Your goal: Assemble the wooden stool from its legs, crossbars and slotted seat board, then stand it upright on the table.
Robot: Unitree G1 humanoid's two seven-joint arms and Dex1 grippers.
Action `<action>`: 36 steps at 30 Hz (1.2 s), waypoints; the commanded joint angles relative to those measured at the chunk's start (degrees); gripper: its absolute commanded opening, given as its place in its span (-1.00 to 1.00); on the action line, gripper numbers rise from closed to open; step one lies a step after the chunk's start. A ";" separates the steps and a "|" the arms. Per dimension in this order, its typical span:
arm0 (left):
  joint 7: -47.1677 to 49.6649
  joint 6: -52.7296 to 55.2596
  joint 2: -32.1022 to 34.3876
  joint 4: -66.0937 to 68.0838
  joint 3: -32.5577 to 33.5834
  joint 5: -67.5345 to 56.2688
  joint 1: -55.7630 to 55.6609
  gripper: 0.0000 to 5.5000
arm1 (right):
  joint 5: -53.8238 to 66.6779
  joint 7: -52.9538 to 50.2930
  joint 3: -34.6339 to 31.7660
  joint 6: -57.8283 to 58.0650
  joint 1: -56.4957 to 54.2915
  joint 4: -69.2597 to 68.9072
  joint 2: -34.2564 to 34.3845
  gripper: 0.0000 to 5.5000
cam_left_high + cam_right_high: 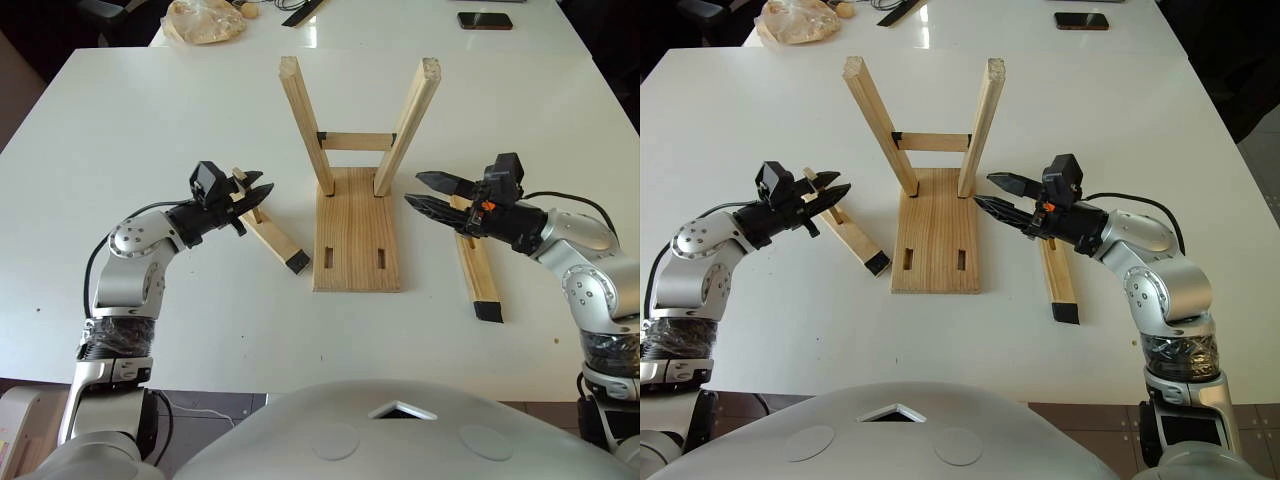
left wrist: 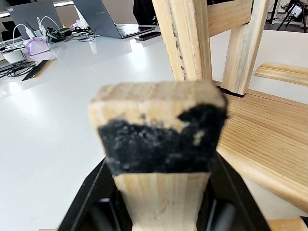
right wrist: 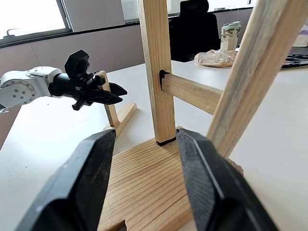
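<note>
left gripper clamps the black-tipped crossbar standing in the pale wooden leg left of the flat slotted wooden seat board; right gripper gapes wide, empty. stand the leg upright and square it over an empty rectangular slot before pressing.

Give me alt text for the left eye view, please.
A slotted seat board lies flat on a white table, two legs and a crossbar standing in it. The left gripper grips a crossbar standing in a loose leg; the open right gripper hovers above a second leg.
</note>
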 commanded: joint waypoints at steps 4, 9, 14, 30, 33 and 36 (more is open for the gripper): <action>-4.86 2.11 3.41 -0.50 -2.54 1.75 3.36 -0.52 | -0.54 0.16 -0.13 0.10 -0.85 0.28 -0.35 -0.17; -7.85 2.76 4.91 -0.23 -2.81 1.02 2.46 -0.52 | -0.26 -0.47 -0.73 0.24 -0.06 -0.63 -0.34 -0.17; -9.54 3.05 7.37 -1.52 -1.32 0.41 4.11 -0.52 | 0.34 0.17 -1.78 0.93 -0.73 -0.24 -1.63 -0.17; -1.18 -7.98 -0.67 6.51 -0.32 3.90 11.10 -0.15 | 0.09 0.64 -1.43 1.34 -1.48 0.12 -1.71 -0.17; -0.87 -9.16 -2.02 9.65 -0.09 3.75 11.21 0.03 | -0.36 1.31 -1.15 1.29 -2.55 1.14 -1.97 -0.17; -2.50 -7.54 -1.76 7.92 2.06 -0.24 11.34 0.03 | -0.49 1.67 -1.34 1.27 -2.70 1.48 -2.13 -0.17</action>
